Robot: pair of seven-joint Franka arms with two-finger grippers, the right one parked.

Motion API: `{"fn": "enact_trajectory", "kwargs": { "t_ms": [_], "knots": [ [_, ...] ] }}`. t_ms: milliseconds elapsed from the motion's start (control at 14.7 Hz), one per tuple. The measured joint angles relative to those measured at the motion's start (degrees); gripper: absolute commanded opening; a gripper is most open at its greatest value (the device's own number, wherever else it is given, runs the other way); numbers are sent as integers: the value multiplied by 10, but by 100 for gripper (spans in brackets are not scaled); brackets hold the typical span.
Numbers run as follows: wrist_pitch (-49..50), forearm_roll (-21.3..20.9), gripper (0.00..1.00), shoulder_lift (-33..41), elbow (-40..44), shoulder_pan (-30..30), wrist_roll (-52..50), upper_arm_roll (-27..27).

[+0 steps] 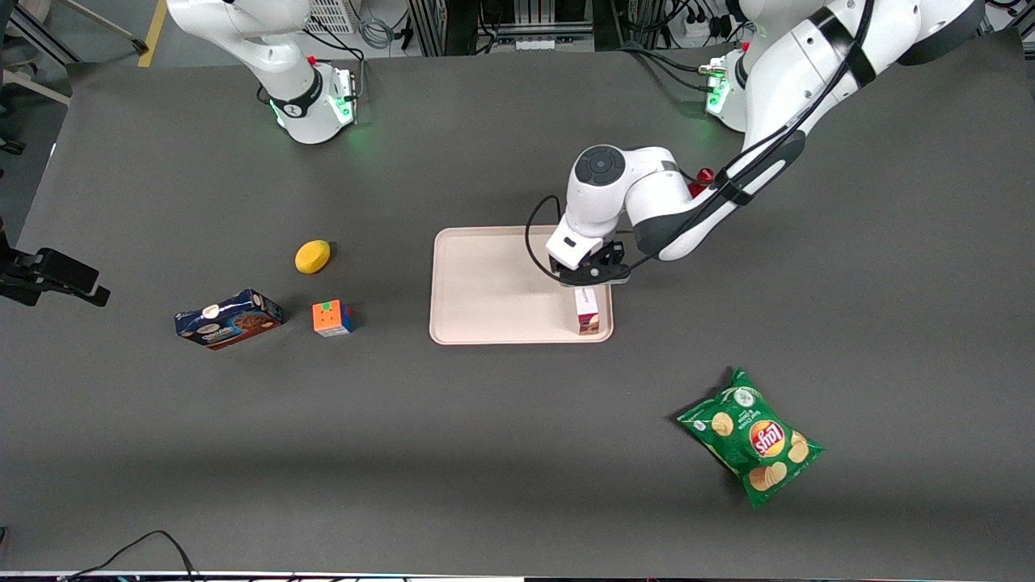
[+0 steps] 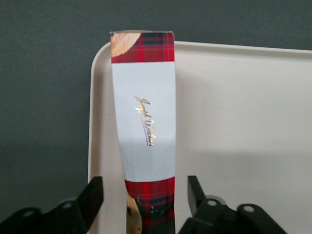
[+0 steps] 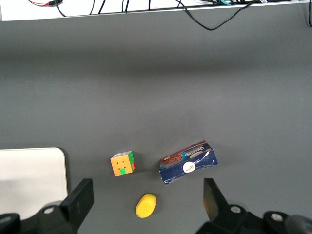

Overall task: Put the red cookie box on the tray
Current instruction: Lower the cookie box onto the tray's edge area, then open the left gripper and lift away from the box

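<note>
Right now, front view: the left gripper (image 1: pixel 596 277) is hanging over the tray (image 1: pixel 485 283), at the tray's end toward the working arm. The red cookie box (image 1: pixel 588 310) is lying on the tray just inside that rim, its long side running toward the front camera, one end tucked under the gripper, the near end almost at the tray's corner. The arm's wrist is covering the box's upper part & a bit of the tray. A small red object (image 1: pixel 705 175) is peeking out by the arm, mostly hidden. A green chips bag (image 1: pixel 751 436) is lying nearer the camera, well apart from the tray. Toward the parked arm's end: a colour cube (image 1: pixel 332 318), a blue cookie box (image 1: pixel 229 318) beside it, a yellow lemon-like item (image 1: pixel 312 256) a bit farther from the camera — all apart from the tray.

Left wrist view: the fingers (image 2: pixel 92 200) are standing spread, one on each side of the box (image 2: pixel 144 122), with gaps showing — not pinching it. The box is resting flat by the tray's (image 2: pixel 243 122) rounded corner, white label band facing up.

Right wrist view: the cube (image 3: pixel 123 163), blue box (image 3: pixel 188 162) & yellow item (image 3: pixel 146 204) are sitting on dark tabletop; a tray corner (image 3: pixel 29 170) is showing.
</note>
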State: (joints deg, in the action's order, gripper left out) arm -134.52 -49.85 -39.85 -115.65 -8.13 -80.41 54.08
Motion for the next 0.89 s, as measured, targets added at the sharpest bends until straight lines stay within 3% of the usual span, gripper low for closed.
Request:
{"fn": "enact_trajectory", "kwargs": {
  "t_ms": [340,613,749,885],
  "knots": [
    [0,-2,100,0,14,-1,2,-1],
    [39,7,100,12,56,-12,74,7],
    [103,50,100,32,85,-28,152,25],
    [185,120,100,69,123,-38,259,35]
  ]
}}
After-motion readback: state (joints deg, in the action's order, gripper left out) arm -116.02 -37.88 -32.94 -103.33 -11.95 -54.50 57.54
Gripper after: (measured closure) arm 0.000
